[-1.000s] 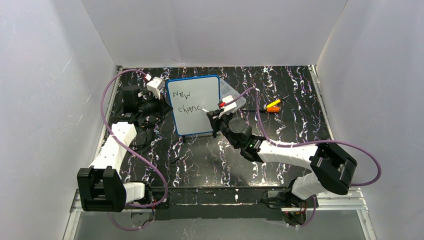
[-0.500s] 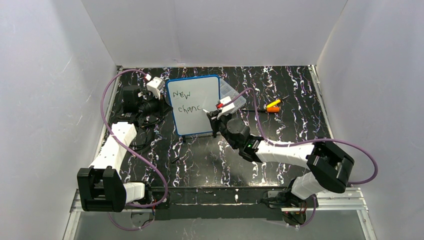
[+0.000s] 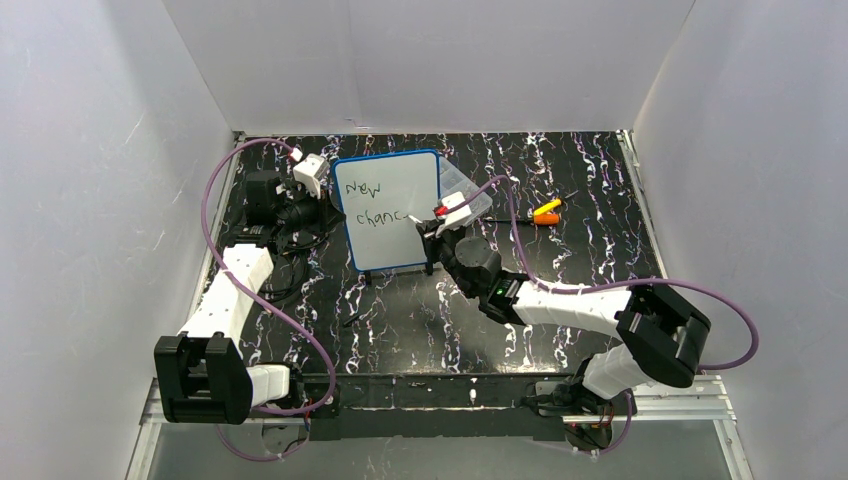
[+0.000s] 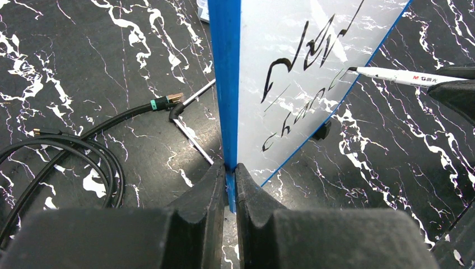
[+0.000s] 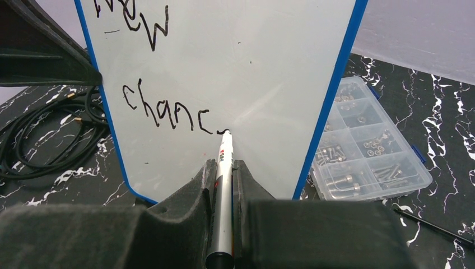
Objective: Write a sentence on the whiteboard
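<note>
The whiteboard (image 3: pixel 388 210) (image 5: pixel 235 67) stands upright on the black marbled table, blue frame all round. My left gripper (image 3: pixel 330 212) (image 4: pixel 229 168) is shut on its left blue edge (image 4: pixel 225 84). The sentence (image 3: pixel 375 203) (image 5: pixel 165 115) (image 4: pixel 297 89) reads "New" on one line and "chanc" below, with a small fresh stroke after the last c. My right gripper (image 3: pixel 432 238) (image 5: pixel 223 165) is shut on a white marker (image 5: pixel 226 151) (image 4: pixel 403 77). The marker's black tip touches the board just right of "chanc".
A clear compartment box (image 3: pixel 465 190) (image 5: pixel 364 151) of screws lies just behind the board's right edge. An orange and yellow tool (image 3: pixel 546 211) lies further right. Black cables (image 4: pixel 67 151) coil on the table left of the board. White walls enclose three sides.
The right arm has shifted slightly and the marker tip has edged right at the end of "chanc". The left gripper and the board have stayed still.
</note>
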Action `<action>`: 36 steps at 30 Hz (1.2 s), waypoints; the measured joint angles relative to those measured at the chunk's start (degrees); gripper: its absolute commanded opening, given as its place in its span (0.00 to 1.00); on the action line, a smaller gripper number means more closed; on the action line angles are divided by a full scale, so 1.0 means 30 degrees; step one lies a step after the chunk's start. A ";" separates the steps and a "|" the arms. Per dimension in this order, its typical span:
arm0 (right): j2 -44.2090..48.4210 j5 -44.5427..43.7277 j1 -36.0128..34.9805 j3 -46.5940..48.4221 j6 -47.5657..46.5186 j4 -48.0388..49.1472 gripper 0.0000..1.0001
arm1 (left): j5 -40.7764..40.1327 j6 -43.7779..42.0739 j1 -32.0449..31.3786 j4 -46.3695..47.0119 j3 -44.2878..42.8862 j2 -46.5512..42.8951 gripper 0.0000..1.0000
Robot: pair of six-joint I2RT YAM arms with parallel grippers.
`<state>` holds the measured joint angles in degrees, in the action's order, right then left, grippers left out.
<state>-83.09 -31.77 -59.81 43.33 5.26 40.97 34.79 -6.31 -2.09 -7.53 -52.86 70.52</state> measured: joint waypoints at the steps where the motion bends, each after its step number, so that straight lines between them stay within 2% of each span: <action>1: 0.0000 0.0000 0.0000 0.0000 -0.0044 0.0015 0.01 | 0.0000 0.0000 0.0000 0.0000 0.0000 0.0000 0.00; 36: -0.0219 0.0641 0.0007 -0.0036 0.0634 0.0299 0.01 | 0.0036 0.0000 0.0000 -0.0007 0.0000 0.0000 0.00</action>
<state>-83.74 -29.85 -59.79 43.22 7.16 41.87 34.89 -6.31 -2.09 -7.55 -52.86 70.52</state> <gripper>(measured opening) 0.197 0.083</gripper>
